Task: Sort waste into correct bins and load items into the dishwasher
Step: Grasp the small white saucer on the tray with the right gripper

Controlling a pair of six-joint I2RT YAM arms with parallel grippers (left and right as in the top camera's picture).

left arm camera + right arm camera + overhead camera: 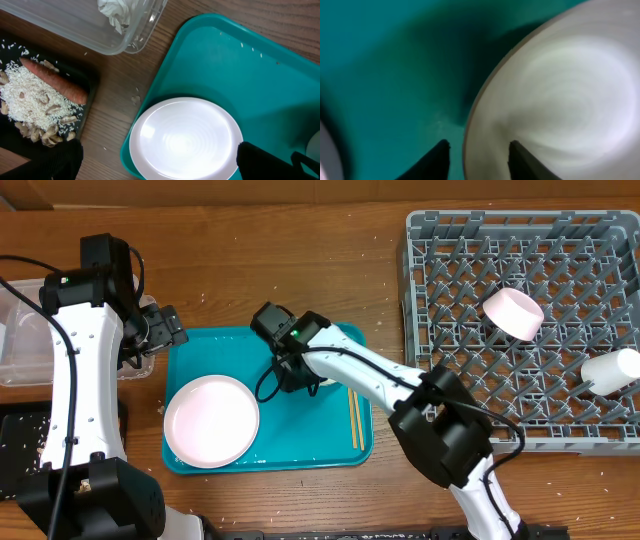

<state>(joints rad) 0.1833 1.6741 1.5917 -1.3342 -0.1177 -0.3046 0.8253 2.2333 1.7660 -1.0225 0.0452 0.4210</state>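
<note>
On the teal serving tray [200, 345] lie a large round plate [211, 421] and wooden chopsticks [355, 418]. My right gripper [300, 375] is low over the tray, above a small pale dish [560, 100]. Its jaws straddle the dish's rim, one finger inside and one outside with a sliver of tray still showing, so the right gripper [477, 147] is partly open and closing. The left gripper [157, 160] hangs wide open above the plate [185, 137] and holds nothing. The clear tub [75, 30] contains a crumpled white wad [117, 12]. On the black tray [91, 85] lie a carrot [52, 80] and rice [30, 100].
The grey dish rack [430, 300] stands at the right with a pink-white bowl [513, 313] and a white cup [612, 370] in it. The clear tub [20, 340] and black tray [25, 430] sit at the far left, beside the left arm.
</note>
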